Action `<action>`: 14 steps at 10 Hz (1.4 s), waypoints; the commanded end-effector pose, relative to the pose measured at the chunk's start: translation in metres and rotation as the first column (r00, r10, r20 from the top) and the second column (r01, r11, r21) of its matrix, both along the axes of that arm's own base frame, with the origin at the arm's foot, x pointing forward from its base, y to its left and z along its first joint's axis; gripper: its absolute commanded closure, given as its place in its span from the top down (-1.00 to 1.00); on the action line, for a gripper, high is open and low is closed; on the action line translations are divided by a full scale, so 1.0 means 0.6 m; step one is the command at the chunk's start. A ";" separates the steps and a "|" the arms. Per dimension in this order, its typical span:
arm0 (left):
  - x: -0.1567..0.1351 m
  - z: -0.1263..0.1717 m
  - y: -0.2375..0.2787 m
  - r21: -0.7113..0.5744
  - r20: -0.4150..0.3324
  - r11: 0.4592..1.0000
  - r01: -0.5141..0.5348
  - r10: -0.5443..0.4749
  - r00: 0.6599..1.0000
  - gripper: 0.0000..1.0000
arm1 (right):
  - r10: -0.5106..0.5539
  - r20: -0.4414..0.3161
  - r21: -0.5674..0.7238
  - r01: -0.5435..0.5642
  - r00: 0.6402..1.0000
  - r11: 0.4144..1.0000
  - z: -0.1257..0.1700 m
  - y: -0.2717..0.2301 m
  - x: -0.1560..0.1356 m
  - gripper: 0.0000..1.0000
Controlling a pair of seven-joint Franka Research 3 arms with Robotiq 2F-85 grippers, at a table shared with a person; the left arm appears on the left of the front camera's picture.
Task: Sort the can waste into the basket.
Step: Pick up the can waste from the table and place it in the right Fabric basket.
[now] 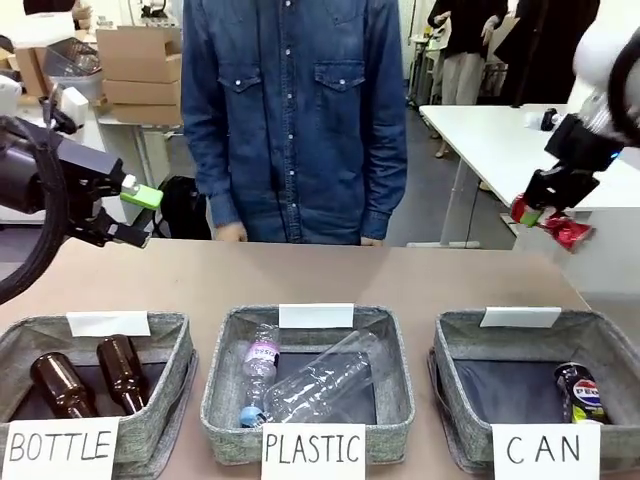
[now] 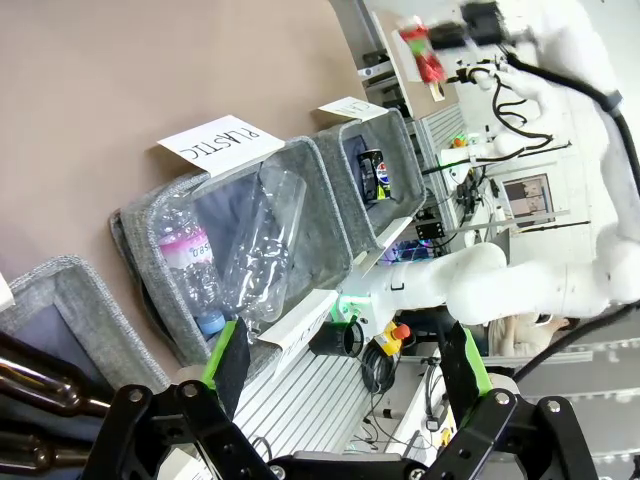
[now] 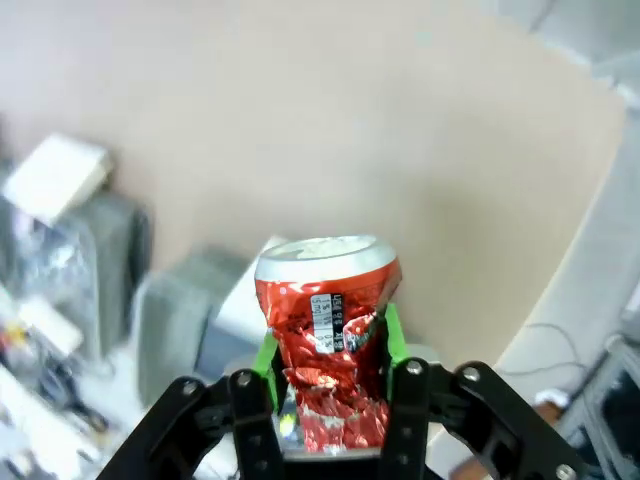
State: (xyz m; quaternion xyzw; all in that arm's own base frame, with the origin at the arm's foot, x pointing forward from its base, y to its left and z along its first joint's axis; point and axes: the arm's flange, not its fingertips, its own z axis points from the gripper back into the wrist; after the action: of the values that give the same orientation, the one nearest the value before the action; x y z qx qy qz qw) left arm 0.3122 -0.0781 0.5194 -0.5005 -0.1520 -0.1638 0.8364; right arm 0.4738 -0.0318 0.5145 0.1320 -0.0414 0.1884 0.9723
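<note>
My right gripper [image 1: 548,215] hangs high at the right, above the table's far right corner, shut on the dented red can [image 1: 560,229]. The right wrist view shows that red can [image 3: 326,335] crushed between the green pads [image 3: 392,335], top rim up. The black Pepsi can [image 1: 579,394] lies in the right end of the grey CAN basket [image 1: 460,350]. My left gripper [image 1: 140,215] stands open at the far left, above the table, holding nothing. In the left wrist view its fingers [image 2: 225,355] are spread wide, and the Pepsi can [image 2: 376,175] lies in the CAN basket [image 2: 345,190].
A person in a denim shirt [image 1: 295,110] stands at the far side. The PLASTIC basket [image 1: 225,380] holds clear bottles [image 1: 315,385]; the BOTTLE basket [image 1: 175,350] holds two brown glass bottles [image 1: 120,370]. The tabletop [image 1: 300,275] behind the baskets is bare.
</note>
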 end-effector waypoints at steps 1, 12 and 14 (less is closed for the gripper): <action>-0.004 0.000 0.002 0.002 -0.005 1.000 0.009 -0.009 1.000 1.00 | 0.260 -0.062 0.042 -0.258 0.964 0.965 0.019 -0.008 -0.123 -0.98; -0.004 0.000 0.002 0.002 -0.005 1.000 0.009 -0.009 1.000 1.00 | 0.757 0.025 0.058 -0.757 0.653 0.651 0.001 0.026 -0.333 -0.98; -0.004 0.000 0.002 0.002 -0.005 1.000 0.009 -0.009 1.000 1.00 | 0.766 0.082 0.026 -0.770 0.637 0.638 0.003 0.022 -0.325 0.95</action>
State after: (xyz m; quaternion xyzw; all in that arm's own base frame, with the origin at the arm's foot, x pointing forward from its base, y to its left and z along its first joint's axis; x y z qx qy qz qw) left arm 0.3122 -0.0782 0.5191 -0.5007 -0.1515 -0.1637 0.8364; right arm 0.2727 -0.0153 0.5181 0.1607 0.0054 0.5617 0.8115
